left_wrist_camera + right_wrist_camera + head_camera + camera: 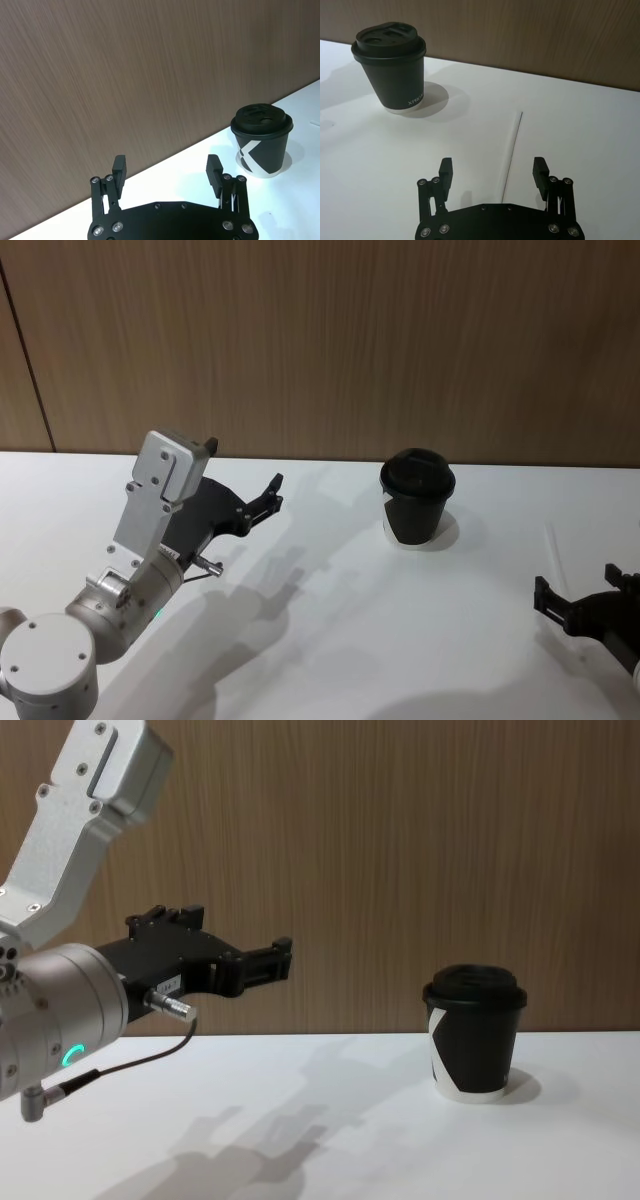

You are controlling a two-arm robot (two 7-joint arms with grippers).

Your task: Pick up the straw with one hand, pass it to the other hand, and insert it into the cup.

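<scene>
The straw [512, 150] lies at the cup's [417, 498] 4 o'clock, just before the spread right gripper [492, 170]. Thin and flat, it could roll away as the jaws close. The left gripper [167, 167], also spread, hovers at 9 o'clock.

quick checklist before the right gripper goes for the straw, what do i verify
1. Straw lies flat and free on the table: ok.
2. Right gripper is open, with the straw running between its fingers: ok.
3. Right gripper is low enough to close on the straw: cannot tell.
4. Left gripper is open, held above the table to the cup's left, free to receive: ok.
5. Cup is upright with its lid on: ok.
6. Lid opening fits the straw: cannot tell.
</scene>
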